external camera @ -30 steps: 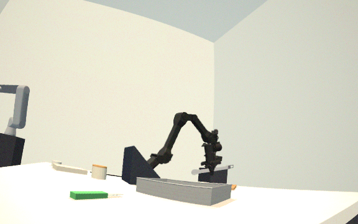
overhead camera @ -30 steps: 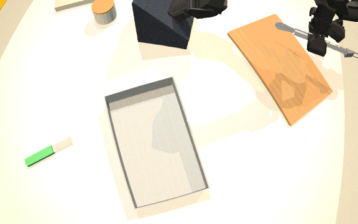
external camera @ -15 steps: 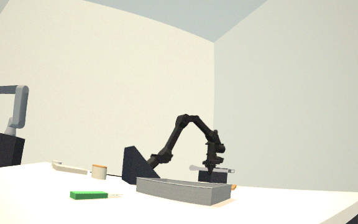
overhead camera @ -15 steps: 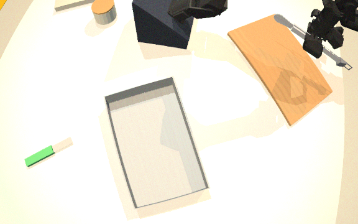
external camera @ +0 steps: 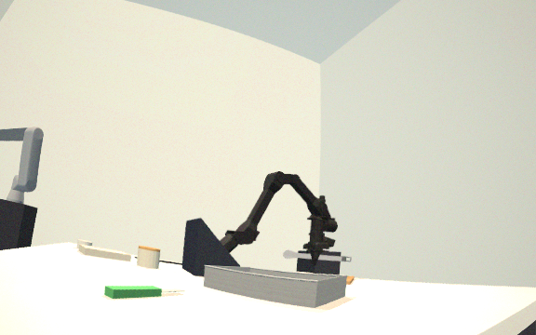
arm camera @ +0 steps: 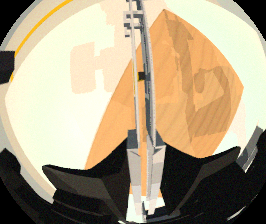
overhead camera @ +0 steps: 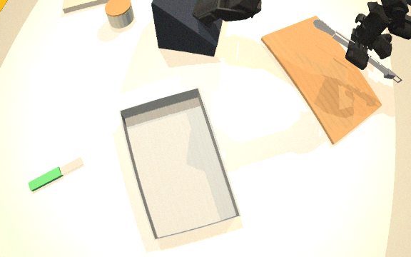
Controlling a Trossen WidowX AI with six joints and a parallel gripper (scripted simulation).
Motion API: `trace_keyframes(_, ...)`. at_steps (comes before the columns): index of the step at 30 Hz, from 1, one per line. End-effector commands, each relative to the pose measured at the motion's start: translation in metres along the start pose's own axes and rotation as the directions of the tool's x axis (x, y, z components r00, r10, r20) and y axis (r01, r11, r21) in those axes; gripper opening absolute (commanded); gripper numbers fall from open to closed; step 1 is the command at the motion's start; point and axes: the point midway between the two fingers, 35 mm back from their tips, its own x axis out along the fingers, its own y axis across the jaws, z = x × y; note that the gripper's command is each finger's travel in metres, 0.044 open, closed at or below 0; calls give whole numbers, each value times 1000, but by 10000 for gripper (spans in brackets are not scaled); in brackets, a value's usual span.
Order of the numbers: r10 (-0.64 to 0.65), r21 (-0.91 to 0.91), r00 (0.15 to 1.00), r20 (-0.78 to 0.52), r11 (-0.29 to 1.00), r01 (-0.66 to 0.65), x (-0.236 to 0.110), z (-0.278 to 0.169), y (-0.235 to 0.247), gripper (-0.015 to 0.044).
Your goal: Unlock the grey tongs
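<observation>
My gripper is shut on the grey tongs. The tongs lie about level in the air, held near their middle, above the far right edge of the wooden board. Their arms look close together. The board lies flat at the table's back right; in the exterior view only a sliver of it shows behind the tin. The grey roasting tin stands empty in the middle of the table.
A dark wedge block holds the arm's base. A round tub with an orange lid and a flat pale bar lie at the back left. A green-and-cream stick lies front left. A grey arm stands far left.
</observation>
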Motion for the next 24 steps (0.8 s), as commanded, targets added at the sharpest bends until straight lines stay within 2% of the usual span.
trace_keyframes(1,3,3,1000,0,1000,-3,6,0,0,-150)
trace_keyframes(12,2,3,1000,0,1000,-2,18,0,0,-150)
trace_keyframes(24,-1,3,1000,-2,1000,1,17,-1,0,165)
